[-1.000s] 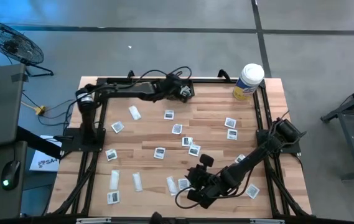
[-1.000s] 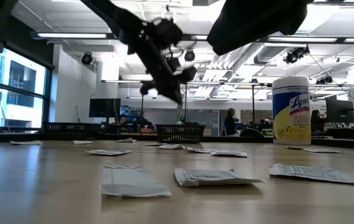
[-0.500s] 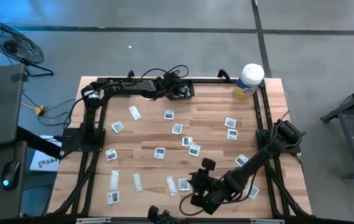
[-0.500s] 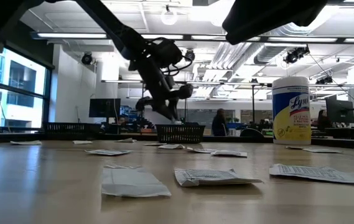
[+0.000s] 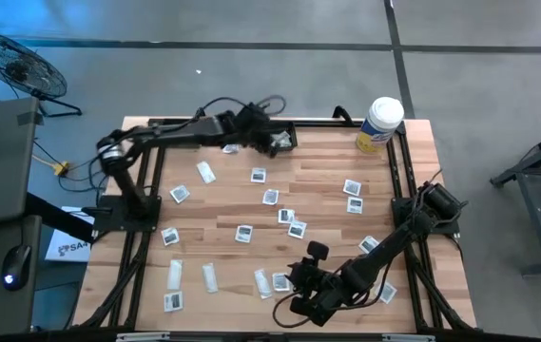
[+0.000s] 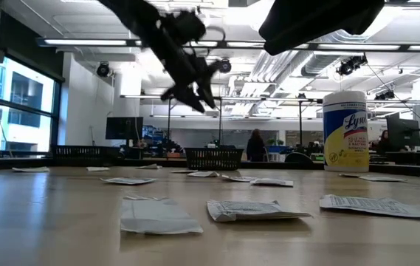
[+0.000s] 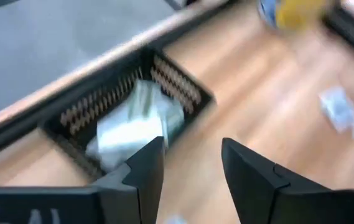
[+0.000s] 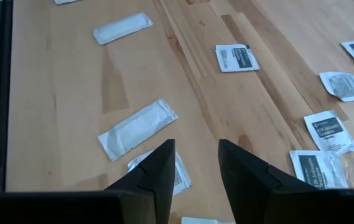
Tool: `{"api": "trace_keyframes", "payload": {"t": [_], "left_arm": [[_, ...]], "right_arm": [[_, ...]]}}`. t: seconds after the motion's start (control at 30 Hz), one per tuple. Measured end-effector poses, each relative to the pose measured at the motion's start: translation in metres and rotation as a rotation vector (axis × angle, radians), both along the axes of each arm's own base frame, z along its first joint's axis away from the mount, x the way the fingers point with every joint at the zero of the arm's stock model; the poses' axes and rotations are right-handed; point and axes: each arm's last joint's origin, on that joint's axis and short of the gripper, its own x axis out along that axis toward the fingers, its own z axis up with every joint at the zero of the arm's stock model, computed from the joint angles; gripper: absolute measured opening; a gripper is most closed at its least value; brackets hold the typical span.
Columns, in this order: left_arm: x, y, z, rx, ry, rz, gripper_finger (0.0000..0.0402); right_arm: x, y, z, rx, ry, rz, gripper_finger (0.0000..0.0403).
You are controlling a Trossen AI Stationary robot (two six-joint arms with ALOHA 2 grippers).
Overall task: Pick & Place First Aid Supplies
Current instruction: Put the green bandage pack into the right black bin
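- We see the left gripper (image 7: 189,171) with its fingers apart and empty, above a black mesh basket (image 7: 183,87) of packets at the table's far edge.
- The blurred left wrist view shows pale packets in the basket; the high view hides most of it under the arm.
- The right gripper (image 8: 195,165) hovers open over a square packet near the front edge.
- The first aid packets (image 5: 270,197) lie scattered across the wooden table (image 5: 327,180); the low view cuts off the right arm.

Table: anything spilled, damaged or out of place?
Nothing stands out. The packets lie flat and scattered over the table, a few already in the black basket at the far edge, and the wipes tub stands upright in the far right corner.
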Motion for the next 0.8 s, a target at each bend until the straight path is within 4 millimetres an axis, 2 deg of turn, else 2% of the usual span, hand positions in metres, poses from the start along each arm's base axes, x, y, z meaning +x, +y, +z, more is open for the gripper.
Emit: {"api": "trace_keyframes", "payload": {"t": [0.1, 0.17, 0.27, 0.5, 0.67, 0.8], "left_arm": [[-0.011, -0.038, 0.01, 0.06, 0.07, -0.074, 0.0158], [-0.022, -0.065, 0.009, 0.076, 0.105, -0.119, 0.0158], [-0.041, -0.106, -0.001, 0.083, 0.119, -0.195, 0.0158], [-0.099, -0.199, -0.031, 0.05, 0.092, -0.399, 0.0158], [-0.131, -0.273, -0.048, 0.026, 0.067, -0.677, 0.0148], [-0.154, -0.32, -0.064, 0.074, 0.098, -0.831, 0.0129]], "right_arm": [[0.0, 0.0, 0.0, 0.0, 0.0, 0.001, 0.0117], [0.0, 0.0, 0.0, 0.003, 0.004, 0.007, 0.0117], [0.0, 0.0, 0.0, 0.006, 0.008, 0.011, 0.0117], [0.0, 0.001, 0.0, 0.01, 0.003, 0.012, 0.0117], [0.002, 0.0, 0.001, 0.012, -0.007, 0.005, 0.0117], [0.004, -0.002, 0.001, 0.02, -0.017, -0.001, 0.0117]]}}
